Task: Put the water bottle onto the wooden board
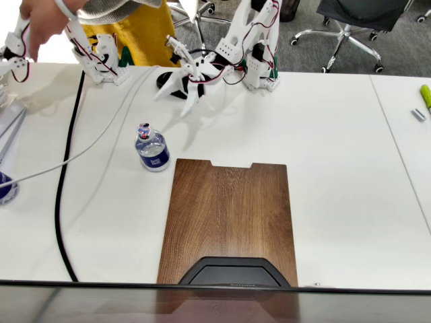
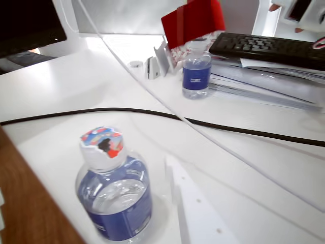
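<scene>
The water bottle [image 1: 152,148] stands upright on the white table, just off the far left corner of the wooden board [image 1: 229,215]. In the wrist view the bottle [image 2: 114,195] is close at lower left, its red-blue cap on top, with the board's edge [image 2: 23,208] beside it. My white gripper [image 1: 172,104] hangs open above the table behind the bottle, apart from it and holding nothing. One white finger [image 2: 195,213] shows just right of the bottle.
A black cable [image 1: 62,195] and a grey cable [image 1: 101,138] run across the table left of the bottle. A second small bottle [image 2: 196,73] stands farther off by a keyboard [image 2: 269,48] and papers. A black housing [image 1: 229,272] overlaps the board's near edge.
</scene>
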